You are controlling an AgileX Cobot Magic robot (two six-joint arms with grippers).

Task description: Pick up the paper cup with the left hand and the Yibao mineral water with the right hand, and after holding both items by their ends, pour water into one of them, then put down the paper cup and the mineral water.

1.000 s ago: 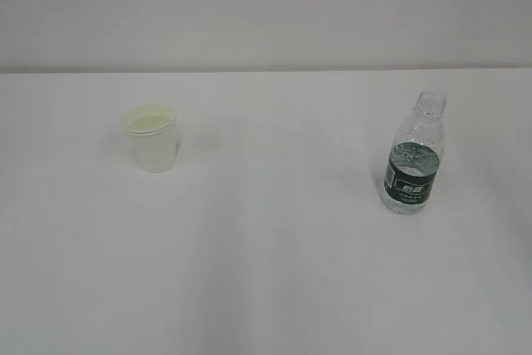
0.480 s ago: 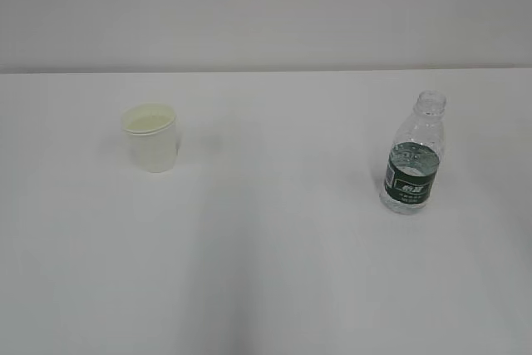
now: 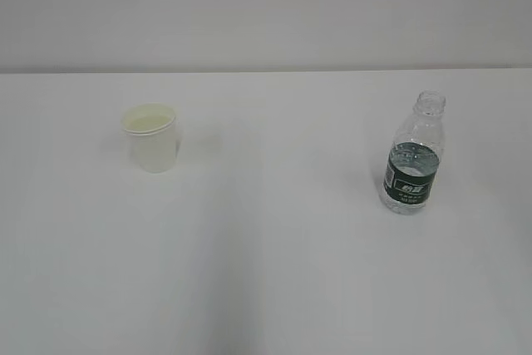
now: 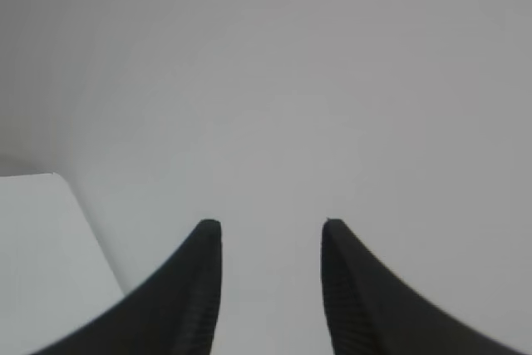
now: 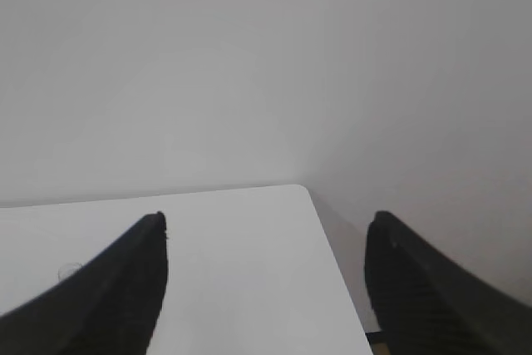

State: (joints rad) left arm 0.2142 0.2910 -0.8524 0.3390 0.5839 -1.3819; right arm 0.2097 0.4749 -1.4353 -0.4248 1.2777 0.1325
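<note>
The white paper cup (image 3: 152, 139) stands upright on the left of the white table (image 3: 274, 247), its cream inside showing. The Yibao mineral water bottle (image 3: 414, 155), clear with a dark green label and no cap, stands upright on the right. Neither arm shows in the exterior view. In the left wrist view my left gripper (image 4: 270, 224) is open and empty, facing a grey wall with a table corner (image 4: 41, 239) at lower left. In the right wrist view my right gripper (image 5: 266, 218) is wide open and empty above the table's far corner (image 5: 249, 239). The cup is out of both wrist views; the bottle's mouth shows at the lower left of the right one.
A plain grey wall (image 3: 266, 6) rises behind the table's back edge. In the right wrist view the table's right edge (image 5: 337, 272) drops off toward a dark floor strip.
</note>
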